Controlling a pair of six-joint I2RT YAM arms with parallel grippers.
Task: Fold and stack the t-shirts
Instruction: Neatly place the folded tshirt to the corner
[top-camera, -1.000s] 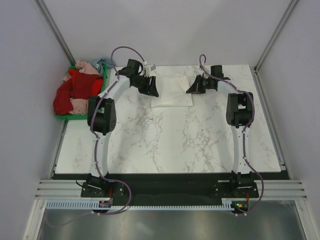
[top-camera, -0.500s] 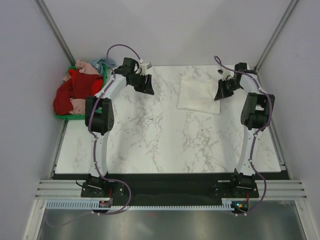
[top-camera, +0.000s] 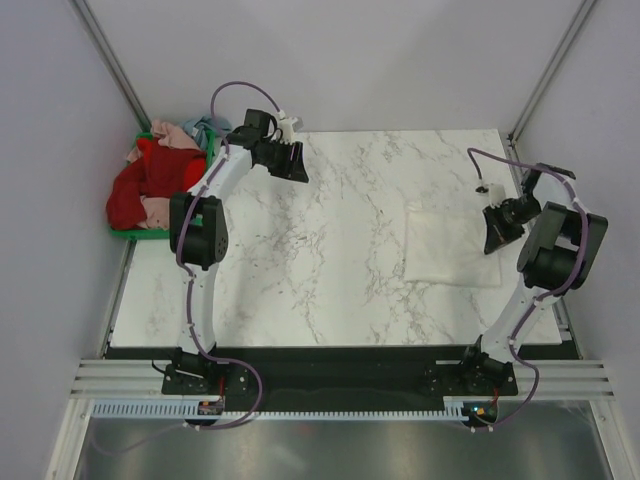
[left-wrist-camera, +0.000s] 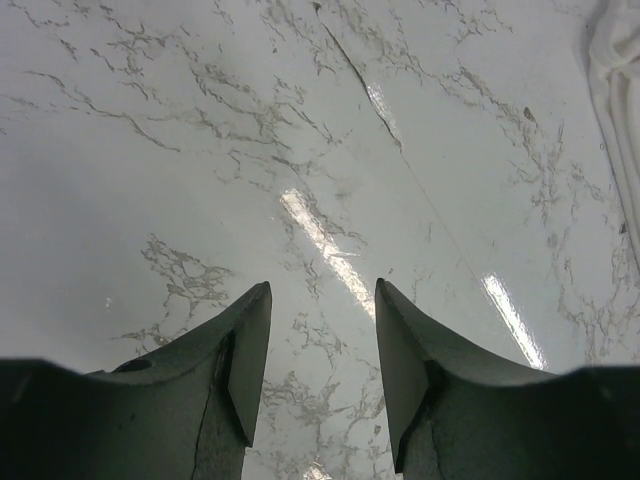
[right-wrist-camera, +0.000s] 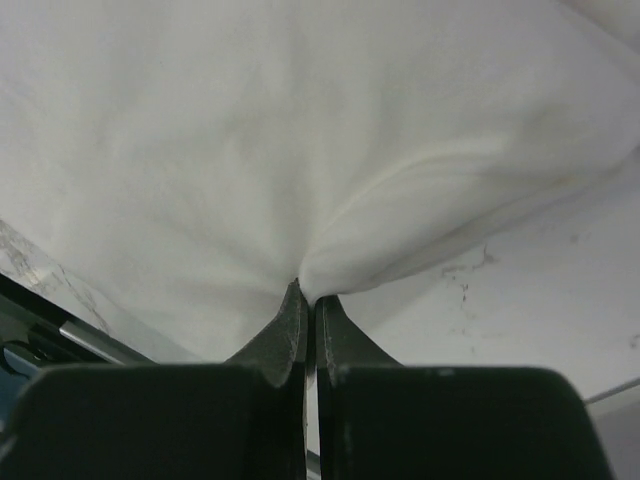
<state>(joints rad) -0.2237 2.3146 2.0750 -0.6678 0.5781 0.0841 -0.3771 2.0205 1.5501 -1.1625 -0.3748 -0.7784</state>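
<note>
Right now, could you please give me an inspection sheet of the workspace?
Surface: white marble table, with glare streaks in the left wrist view.
Job's things: cream shirt folded, lying flat on the right side; red, pink and blue heap in the crate.
Clutter: green crate at the far left corner.
Grippers: left gripper open above bare marble; right gripper shut on the cream shirt's edge.
Cables: purple cables loop above both arms, off the cloth.
Surroundings: grey walls, metal posts.
</note>
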